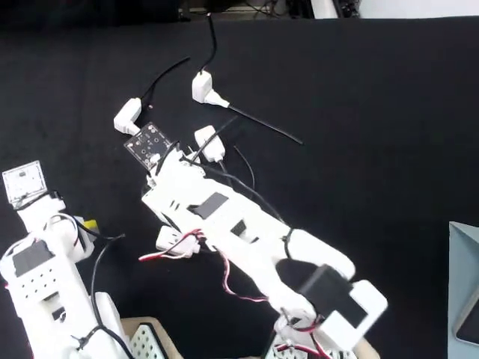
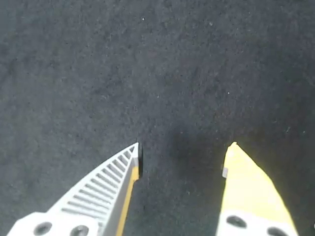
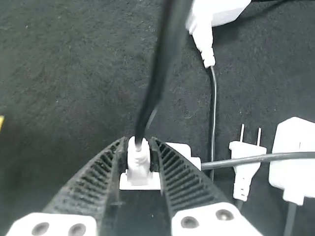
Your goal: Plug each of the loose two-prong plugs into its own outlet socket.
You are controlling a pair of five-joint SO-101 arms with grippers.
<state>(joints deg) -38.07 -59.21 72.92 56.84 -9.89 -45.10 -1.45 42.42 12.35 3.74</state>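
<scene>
My left claw [image 2: 184,147] hangs spread wide above the black cloth [image 2: 147,64], which looks matted, like felt. One finger [image 2: 110,184] is pale ribbed plastic with an orange edge. The other is smooth yellow plastic.

My right claw [image 3: 137,142] is pinching a small white plug [image 3: 138,169] between dark, ridged fingers [image 3: 182,182]. A thick black cable [image 3: 157,73] rises from the plug and blurs close to the camera. A white piece [image 3: 183,151] behind one finger is mostly hidden, and I cannot tell what it is.

Just beside it a loose plug [image 3: 247,164] lies flat on the cloth, white with two thin metal prongs. A grey cord [image 3: 224,162] crosses over it. Next to that sits a rounded white block [image 3: 295,162], cut off by the picture's edge. Farther away is another white block [image 3: 216,10], also cut off, with a tapered collar and a thin dark cord.

From above, my right arm [image 1: 224,217] covers its own claw. Small white shapes [image 1: 206,88] lie near its tip, and it is hard to tell plugs from sockets.
</scene>
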